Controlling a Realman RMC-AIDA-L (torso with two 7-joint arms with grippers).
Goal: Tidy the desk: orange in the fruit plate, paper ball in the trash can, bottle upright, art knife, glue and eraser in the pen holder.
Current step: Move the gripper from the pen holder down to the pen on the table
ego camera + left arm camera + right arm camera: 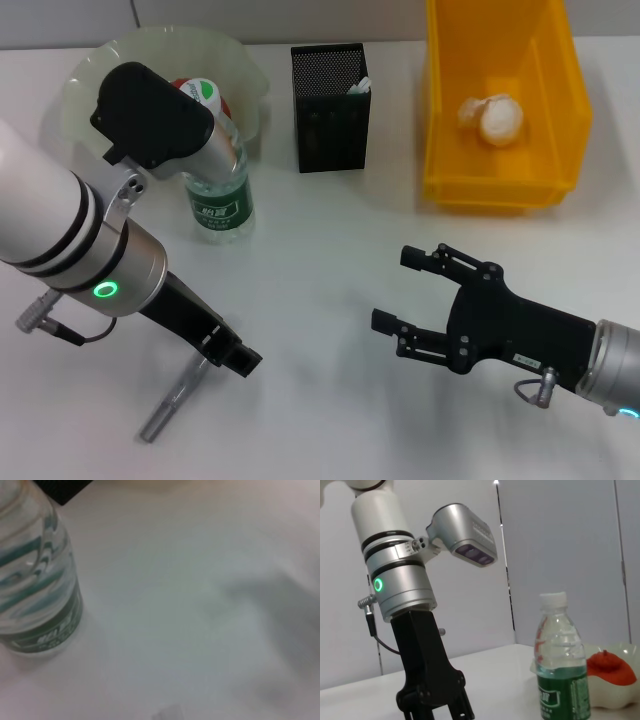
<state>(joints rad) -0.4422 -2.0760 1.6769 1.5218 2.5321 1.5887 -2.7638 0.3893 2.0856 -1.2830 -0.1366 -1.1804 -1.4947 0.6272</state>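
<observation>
White desk (pixel 330 330), seen from above, carrying a translucent fruit plate (pixel 245 75) at the far left, a black mesh pen holder (pixel 328 105) near the far middle and a yellow plastic bin (pixel 500 110) at the far right. Just in front of the plate, touching or nearly touching its rim, an upright water bottle (pixel 218 185) with a green label. At the near left, lying flat and well apart from the rest, a silver art knife (pixel 172 403).
</observation>
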